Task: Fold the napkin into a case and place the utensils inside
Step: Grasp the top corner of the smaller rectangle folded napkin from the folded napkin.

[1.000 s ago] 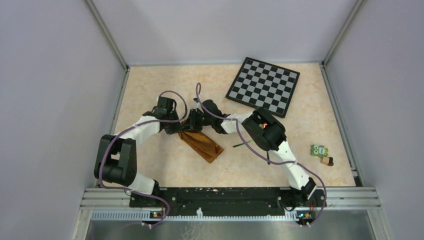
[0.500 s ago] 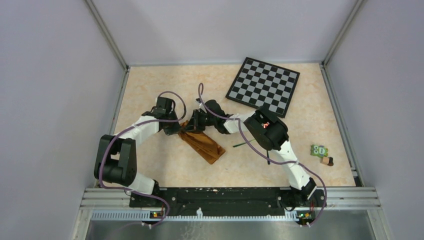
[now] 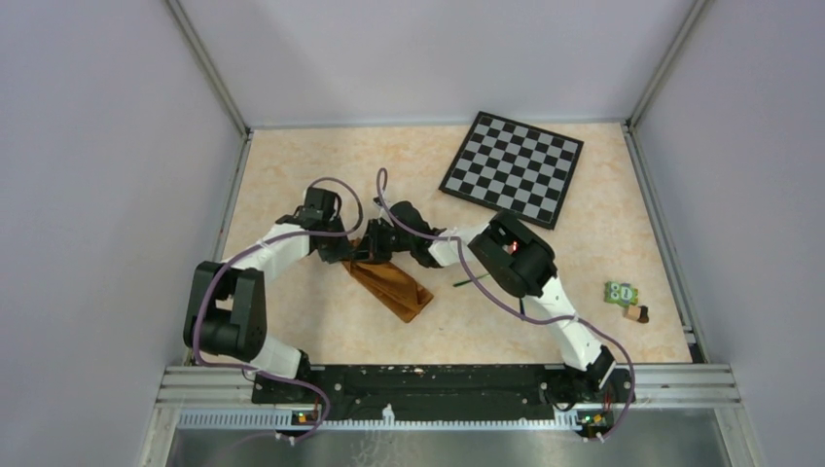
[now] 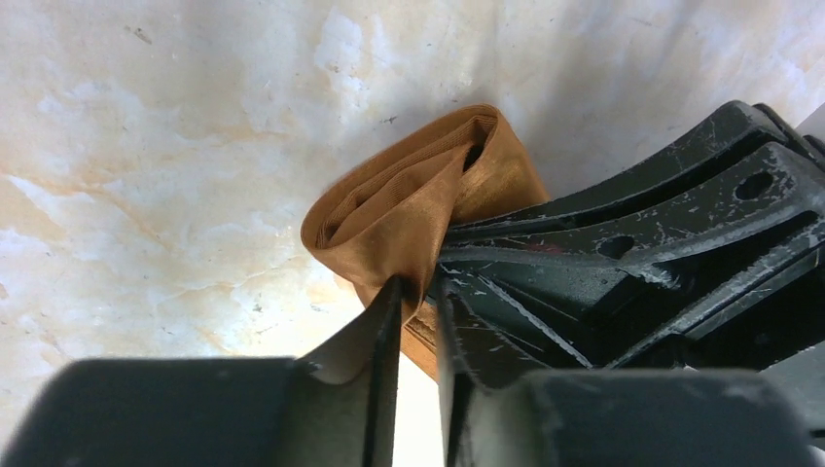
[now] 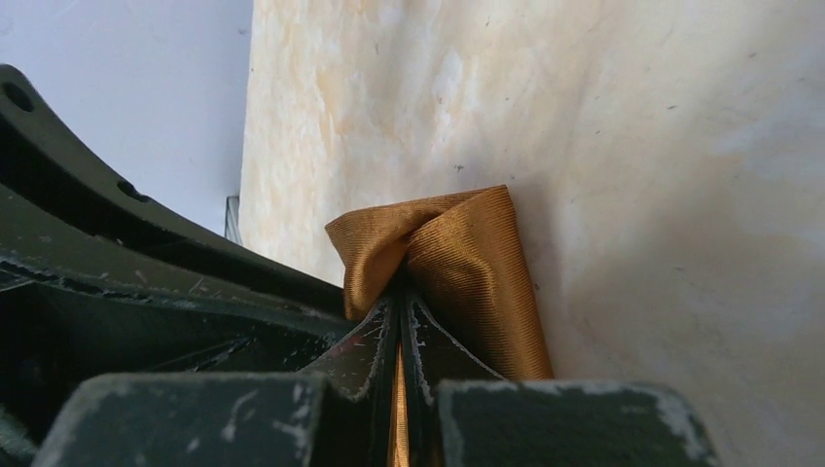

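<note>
Already the napkin [image 3: 397, 289] lies folded as a narrow case near-left of the checkered board [image 3: 513, 168] — right gripper [image 5: 401, 292] pinches its end, left gripper [image 4: 416, 284] barely parted, hold unclear — the fork [image 3: 467, 281] not yet inside.

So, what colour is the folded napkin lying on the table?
The napkin is plain rust-brown with a fine ribbed weave; the right wrist view shows it best.

Napkin [image 5: 457, 263]: finely ribbed woven cloth, slight sheen. Counter [image 4: 146, 146]: smooth, marbled stone look, matt. Right gripper [image 5: 401, 302]: black matt plastic, scuffed, edges scratched pale. Checkered board [image 3: 513, 168]: smooth, matt.
</note>
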`<state>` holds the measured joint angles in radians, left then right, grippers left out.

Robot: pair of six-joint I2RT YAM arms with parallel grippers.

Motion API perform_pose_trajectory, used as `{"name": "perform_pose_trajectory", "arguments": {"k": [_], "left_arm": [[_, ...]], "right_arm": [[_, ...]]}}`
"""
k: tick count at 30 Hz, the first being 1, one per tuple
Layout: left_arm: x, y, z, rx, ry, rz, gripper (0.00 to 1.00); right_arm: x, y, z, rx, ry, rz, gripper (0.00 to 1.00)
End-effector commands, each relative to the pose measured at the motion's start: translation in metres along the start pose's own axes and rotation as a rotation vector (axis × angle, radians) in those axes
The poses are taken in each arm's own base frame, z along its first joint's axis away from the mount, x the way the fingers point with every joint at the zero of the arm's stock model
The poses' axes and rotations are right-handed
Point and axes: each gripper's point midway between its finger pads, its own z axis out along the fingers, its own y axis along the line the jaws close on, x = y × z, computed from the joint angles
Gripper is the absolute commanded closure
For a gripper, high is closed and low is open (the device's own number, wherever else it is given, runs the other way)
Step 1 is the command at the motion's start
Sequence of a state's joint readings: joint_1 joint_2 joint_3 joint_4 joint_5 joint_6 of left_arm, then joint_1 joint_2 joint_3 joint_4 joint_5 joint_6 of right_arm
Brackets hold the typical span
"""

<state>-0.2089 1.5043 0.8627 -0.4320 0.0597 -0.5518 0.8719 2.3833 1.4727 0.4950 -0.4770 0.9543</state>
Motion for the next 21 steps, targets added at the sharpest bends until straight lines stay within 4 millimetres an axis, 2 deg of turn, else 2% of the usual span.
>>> {"name": "perform_pose_trajectory", "arguments": {"k": [1,4,7,9,10,13,17,19,21], "left_arm": [[-0.009,-0.014,-0.003,0.077,-0.023,-0.030,0.65],[-0.015,-0.004,-0.019,0.114,-0.057,-0.070,0.48],[-0.016,0.012,-0.031,0.154,-0.068,-0.139,0.45],[-0.013,0.019,-0.034,0.173,-0.081,-0.171,0.48],[-0.015,0.026,-0.033,0.172,-0.098,-0.199,0.56],[-0.010,0.024,-0.021,0.206,-0.058,-0.227,0.69],[-0.001,0.011,-0.002,0.282,0.024,-0.238,0.71],[0.000,0.009,0.006,0.269,0.033,-0.235,0.71],[0.012,-0.002,0.015,0.254,0.063,-0.197,0.72]], "right_arm": [[0.000,-0.025,-0.004,0.058,-0.029,0.007,1.00],[-0.007,-0.023,-0.014,0.051,-0.027,-0.006,1.00],[-0.012,-0.020,-0.019,0.041,-0.031,-0.013,1.00],[-0.013,-0.015,-0.019,0.025,-0.027,-0.013,1.00],[-0.014,-0.012,-0.018,0.014,-0.026,-0.012,1.00],[-0.016,-0.006,-0.018,0.003,-0.031,-0.016,0.98],[-0.015,-0.004,-0.016,0.039,-0.036,-0.051,1.00],[-0.010,-0.003,-0.011,0.055,-0.035,-0.071,1.00],[-0.007,0.001,-0.003,0.091,-0.047,-0.116,1.00]]}}
